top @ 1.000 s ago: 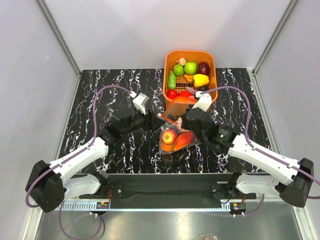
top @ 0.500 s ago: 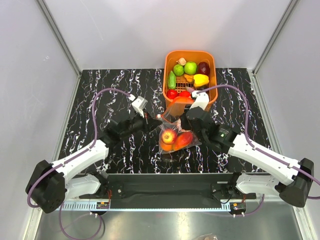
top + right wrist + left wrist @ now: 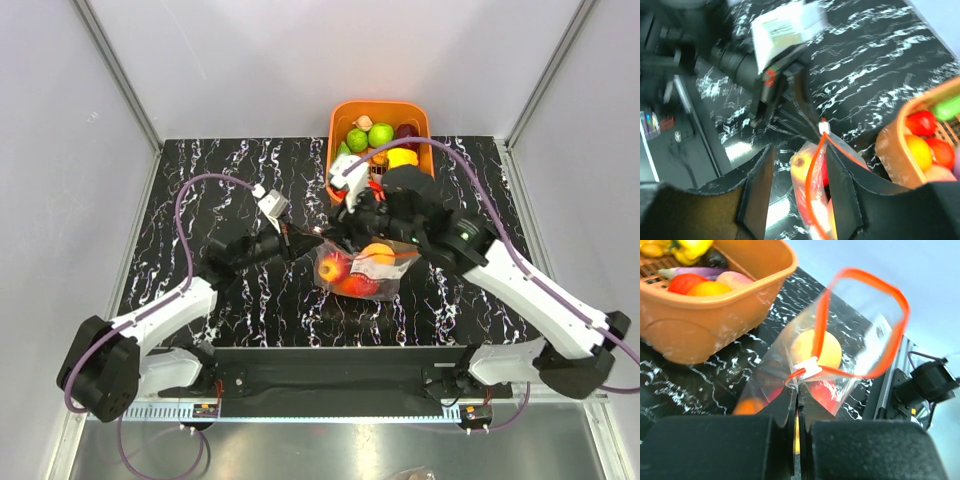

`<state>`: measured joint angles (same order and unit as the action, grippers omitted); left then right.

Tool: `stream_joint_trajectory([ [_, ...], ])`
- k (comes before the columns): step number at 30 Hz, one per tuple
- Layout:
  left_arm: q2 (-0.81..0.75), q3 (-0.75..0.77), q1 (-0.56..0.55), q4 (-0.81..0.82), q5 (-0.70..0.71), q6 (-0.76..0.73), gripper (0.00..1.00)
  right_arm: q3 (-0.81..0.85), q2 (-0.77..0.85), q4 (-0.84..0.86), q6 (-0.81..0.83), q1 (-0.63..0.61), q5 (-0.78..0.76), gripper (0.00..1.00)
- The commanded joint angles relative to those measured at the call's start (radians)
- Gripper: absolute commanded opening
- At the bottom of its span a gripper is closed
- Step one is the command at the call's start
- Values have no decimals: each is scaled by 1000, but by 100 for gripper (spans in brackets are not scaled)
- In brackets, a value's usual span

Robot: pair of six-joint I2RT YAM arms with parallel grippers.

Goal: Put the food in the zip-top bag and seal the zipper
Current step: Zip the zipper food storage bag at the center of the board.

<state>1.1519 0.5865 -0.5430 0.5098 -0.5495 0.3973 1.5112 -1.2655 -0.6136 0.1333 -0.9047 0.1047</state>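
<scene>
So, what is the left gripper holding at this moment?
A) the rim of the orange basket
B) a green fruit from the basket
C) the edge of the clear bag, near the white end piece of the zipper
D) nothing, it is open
C: the left wrist view shows the left gripper closed on the zip-top bag, just under the white end piece of the zipper.

Top cam overhead, far; wrist cams close, opposite sides, sharing zip-top bag (image 3: 852, 335).

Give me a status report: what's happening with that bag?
Left fingers shut on zip-top bag corner. Right fingers open at the zipper. Toy fruit inside, mouth unsealed. Nothing blocking.
</scene>
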Motion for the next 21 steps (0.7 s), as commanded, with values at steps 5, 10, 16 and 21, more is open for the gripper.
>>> stream_joint_trajectory([
  [5, 51, 6, 37, 220, -122, 20, 0, 106, -158, -150, 247, 78, 260, 55],
  [10, 54, 7, 51, 234, -145, 32, 0, 116, -201, -126, 269, 101, 257, 57],
  [16, 54, 16, 57, 210, -162, 31, 0, 139, -238, -98, 298, 102, 211, 56],
  [21, 54, 21, 58, 202, -167, 26, 0, 150, -250, -86, 318, 102, 204, 56],
])
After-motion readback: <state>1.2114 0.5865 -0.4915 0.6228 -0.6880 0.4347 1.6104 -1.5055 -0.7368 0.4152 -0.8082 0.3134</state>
